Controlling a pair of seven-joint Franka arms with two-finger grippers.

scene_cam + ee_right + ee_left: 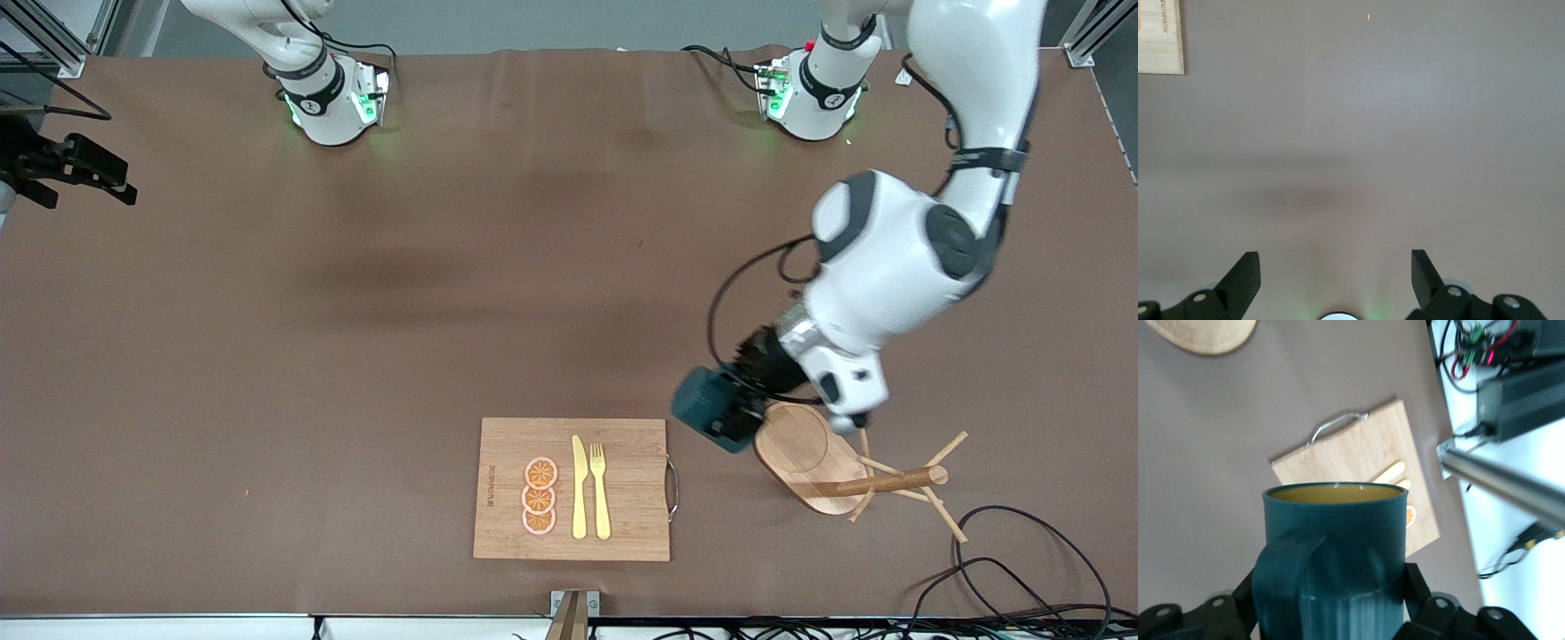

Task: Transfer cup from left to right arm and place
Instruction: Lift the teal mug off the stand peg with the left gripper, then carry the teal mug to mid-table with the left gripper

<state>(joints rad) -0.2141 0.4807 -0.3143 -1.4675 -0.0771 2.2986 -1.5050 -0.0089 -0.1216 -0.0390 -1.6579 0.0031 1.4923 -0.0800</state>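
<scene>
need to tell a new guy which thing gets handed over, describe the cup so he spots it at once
Start at the wooden cutting board near the front camera, then look toward the left arm's end, above the wooden mug tree. There the left gripper holds the cup in the air. It is the only dark teal thing, ribbed, with a loop handle and mustard-yellow inside.

A brown mat (pixel 356 311) covers the table, evenly lit with soft shadows. Aluminium frame rails (pixel 53 40) stand at its corners. Black cables (pixel 1022 569) trail along the white front edge (pixel 151 628).
</scene>
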